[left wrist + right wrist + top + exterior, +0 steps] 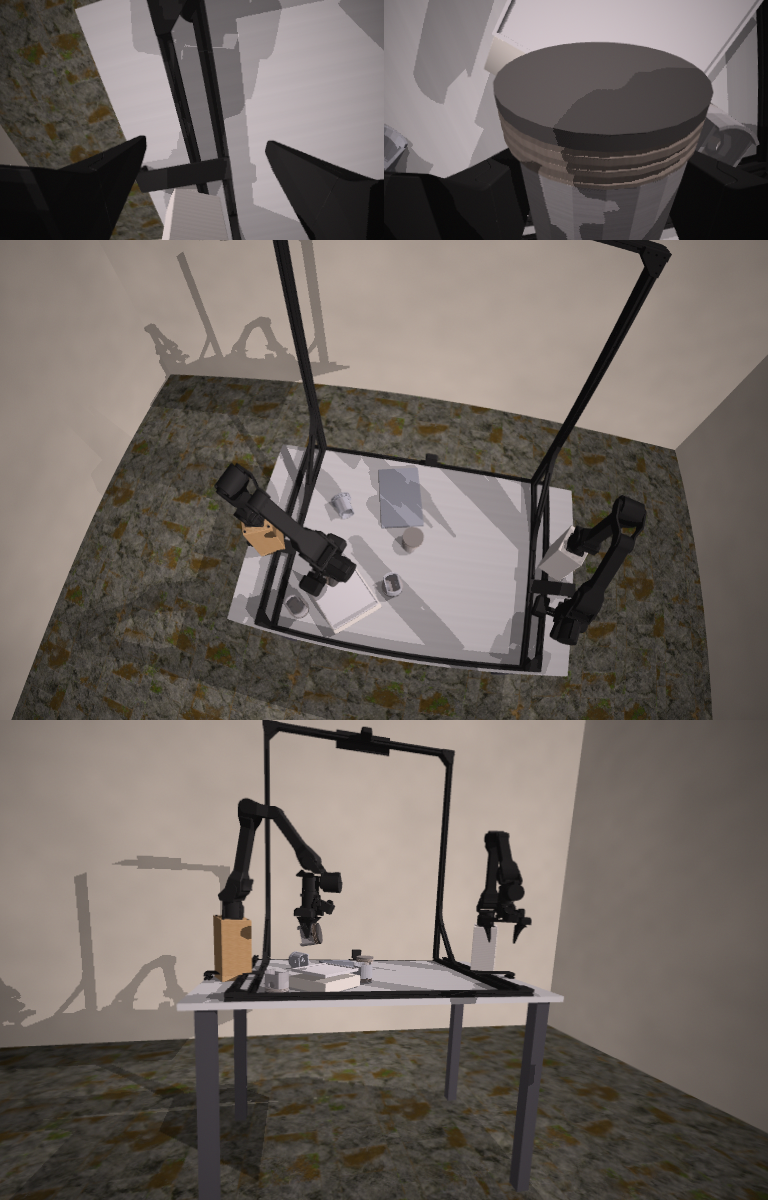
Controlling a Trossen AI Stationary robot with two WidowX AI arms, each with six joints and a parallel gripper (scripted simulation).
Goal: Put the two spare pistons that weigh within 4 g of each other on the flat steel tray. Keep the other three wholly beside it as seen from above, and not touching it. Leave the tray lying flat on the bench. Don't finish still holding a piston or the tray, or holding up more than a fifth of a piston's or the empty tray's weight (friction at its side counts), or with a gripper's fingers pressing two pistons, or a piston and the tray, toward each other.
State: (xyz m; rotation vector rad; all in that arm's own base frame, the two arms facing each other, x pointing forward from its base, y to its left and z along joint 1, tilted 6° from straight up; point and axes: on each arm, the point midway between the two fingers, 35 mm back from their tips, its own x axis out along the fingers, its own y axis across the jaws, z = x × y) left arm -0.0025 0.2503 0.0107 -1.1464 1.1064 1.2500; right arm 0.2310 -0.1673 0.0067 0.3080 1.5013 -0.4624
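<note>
So the room has plain beige walls and a mottled grey floor with rusty and green blotches. A white table stands on it, with a black frame around the work area.

The right tool is gripping a piston up in the air, near the low white box. Can't read anything on that box from here. The left tool is wide open, nothing in it, over the other end.

The flat grey tray lies on the table toward the back, with no piston on it. One piston is on its side beside it, apart. A crown-up piston stands just off the tray's near edge; can't tell how tight that gap is. A hollow-up piston sits beside the box, and another hollow-up one is on the box's other side, near the frame.
</note>
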